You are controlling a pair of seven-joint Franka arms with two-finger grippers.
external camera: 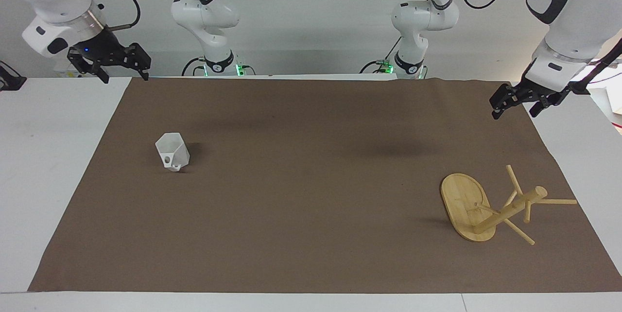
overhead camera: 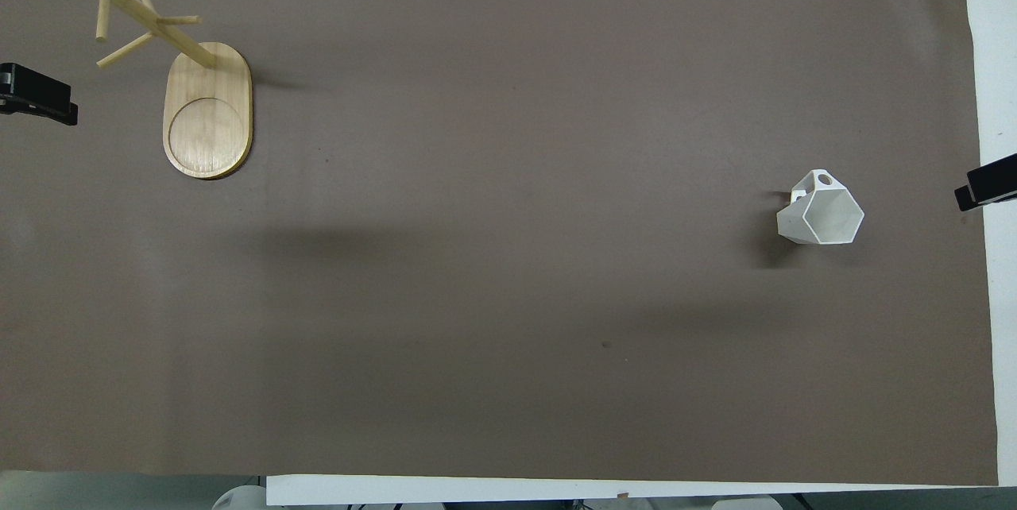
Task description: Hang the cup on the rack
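brown mat (external camera: 311,215) | flat, covers white table (external camera: 48,156)

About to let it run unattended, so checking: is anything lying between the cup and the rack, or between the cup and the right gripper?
Nothing visible. Only bare brown mat lies between the cup and the rack, and nothing sits between the cup and the right gripper, which hangs open over the mat's corner. The left gripper waits, open, at the rack's end.
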